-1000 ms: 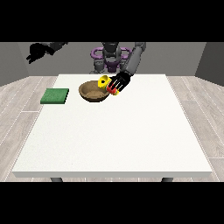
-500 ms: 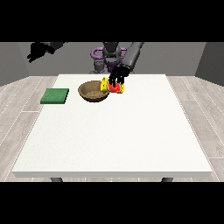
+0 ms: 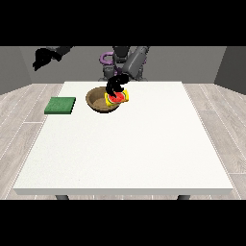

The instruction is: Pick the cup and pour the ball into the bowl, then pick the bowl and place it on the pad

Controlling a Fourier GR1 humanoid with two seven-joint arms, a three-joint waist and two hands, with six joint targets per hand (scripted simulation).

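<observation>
From the raised hand at the view's left (image 3: 43,57) (whether its fingers are open or curled I cannot tell), past the green pad (image 3: 60,105) and wooden bowl (image 3: 100,100), the other hand (image 3: 116,85) grips the tilted yellow-and-red cup (image 3: 118,98) over the bowl's right rim.

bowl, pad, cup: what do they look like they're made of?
Bowl: looks like wood, brown and matte with a lighter inside; could be matte ceramic.
Pad: flat green square with a dull surface, probably foam, rubber or fabric; cannot tell which.
Cup: bright yellow and red, plain saturated colour suggesting plastic, mostly hidden by the hand holding it over the bowl's rim.
</observation>
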